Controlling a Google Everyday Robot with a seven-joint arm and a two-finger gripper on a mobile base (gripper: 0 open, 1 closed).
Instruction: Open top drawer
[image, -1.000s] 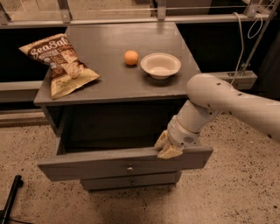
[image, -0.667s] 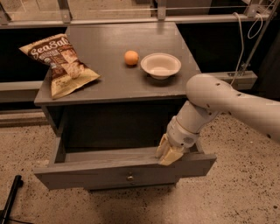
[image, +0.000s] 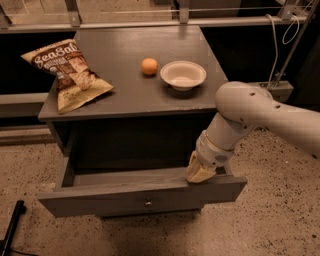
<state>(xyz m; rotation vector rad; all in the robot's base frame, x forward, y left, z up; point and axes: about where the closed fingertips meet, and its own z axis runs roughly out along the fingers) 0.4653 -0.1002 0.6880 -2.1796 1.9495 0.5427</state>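
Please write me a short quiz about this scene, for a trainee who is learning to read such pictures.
1. Fill in: on the cabinet top, between the chip bag and the bowl, lies a small ____.
2. True or false: the top drawer stands pulled out.
3. Where is the gripper?
A) above the chip bag
B) at the top edge of the drawer's front, right of centre
C) above the bowl
Key: 1 orange; 2 true; 3 B.
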